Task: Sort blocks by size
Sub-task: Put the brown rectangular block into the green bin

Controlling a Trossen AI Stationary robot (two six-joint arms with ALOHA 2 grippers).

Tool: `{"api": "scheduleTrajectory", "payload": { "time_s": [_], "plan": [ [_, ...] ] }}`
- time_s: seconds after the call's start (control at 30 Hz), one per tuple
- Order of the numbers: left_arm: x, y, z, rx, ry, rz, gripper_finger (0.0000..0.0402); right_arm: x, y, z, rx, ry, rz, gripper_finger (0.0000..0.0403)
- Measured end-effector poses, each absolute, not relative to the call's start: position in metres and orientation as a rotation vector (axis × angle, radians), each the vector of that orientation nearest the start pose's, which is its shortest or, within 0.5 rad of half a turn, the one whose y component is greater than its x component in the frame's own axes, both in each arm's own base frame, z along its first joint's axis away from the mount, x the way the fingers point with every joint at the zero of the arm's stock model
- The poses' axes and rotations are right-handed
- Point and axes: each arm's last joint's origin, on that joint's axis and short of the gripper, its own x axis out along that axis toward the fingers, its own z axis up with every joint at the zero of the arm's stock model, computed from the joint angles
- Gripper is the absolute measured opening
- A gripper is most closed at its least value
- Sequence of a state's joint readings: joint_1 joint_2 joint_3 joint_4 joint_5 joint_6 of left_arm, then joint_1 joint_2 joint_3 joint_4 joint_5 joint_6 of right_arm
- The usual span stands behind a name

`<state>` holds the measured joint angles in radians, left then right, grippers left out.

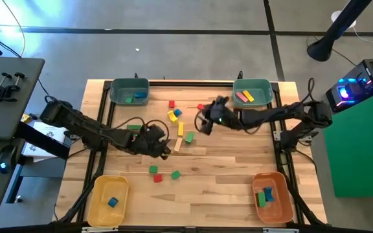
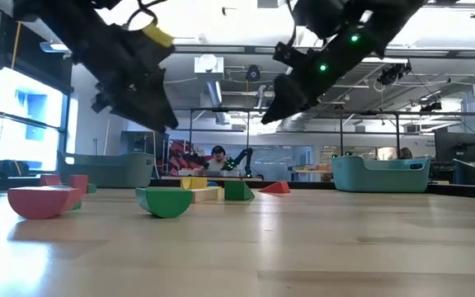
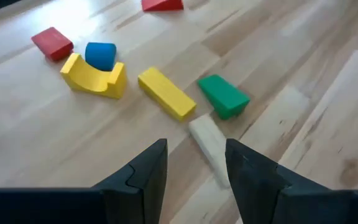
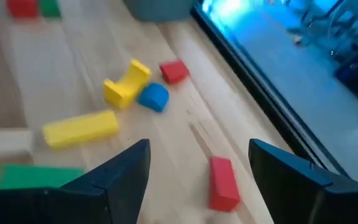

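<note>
Loose blocks lie mid-table: a yellow arch (image 3: pixel 92 76) with a blue piece (image 3: pixel 100 55) beside it, a yellow bar (image 3: pixel 166 93), a green block (image 3: pixel 224 95), a tan bar (image 3: pixel 205 144) and red blocks (image 4: pixel 224 183). My left gripper (image 3: pixel 196 163) hovers open above the table, its fingers just short of the tan bar's near end (image 1: pixel 166 150). My right gripper (image 4: pixel 197 168) hangs wide open over the red block (image 1: pixel 201 107), near the far middle of the table (image 1: pixel 207 123). Neither holds anything.
Teal bins stand at the far left (image 1: pixel 129 83) and far right (image 1: pixel 251 84), a yellow bin (image 1: pixel 99 207) near left, an orange bin (image 1: pixel 278 207) near right, each with a block or two. Green and red blocks (image 1: pixel 157 175) lie toward the near side.
</note>
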<state>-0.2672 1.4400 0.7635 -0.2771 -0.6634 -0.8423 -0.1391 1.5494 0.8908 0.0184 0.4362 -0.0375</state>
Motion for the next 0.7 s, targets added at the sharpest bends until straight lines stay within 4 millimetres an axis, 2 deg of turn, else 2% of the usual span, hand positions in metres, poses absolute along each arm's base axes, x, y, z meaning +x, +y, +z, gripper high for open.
{"api": "scheduleTrajectory", "payload": {
  "time_s": [0.17,0.37,0.57,0.7],
  "plan": [
    [0.265,-0.065,0.174,-0.331,0.63,0.686,0.015,0.307,-0.091,0.203,-0.011,0.653,-0.481,0.0268],
    [0.269,-0.068,0.156,-0.315,0.669,0.719,0.015,0.295,-0.118,0.189,0.106,0.616,-0.54,0.0268],
    [0.274,-0.066,0.142,-0.319,0.678,0.753,0.015,0.295,-0.126,0.166,0.182,0.653,-0.576,0.0268],
    [0.281,-0.059,0.131,-0.367,0.64,0.815,0.015,0.302,-0.12,0.149,0.218,0.695,-0.54,0.0268]
  ]
}}
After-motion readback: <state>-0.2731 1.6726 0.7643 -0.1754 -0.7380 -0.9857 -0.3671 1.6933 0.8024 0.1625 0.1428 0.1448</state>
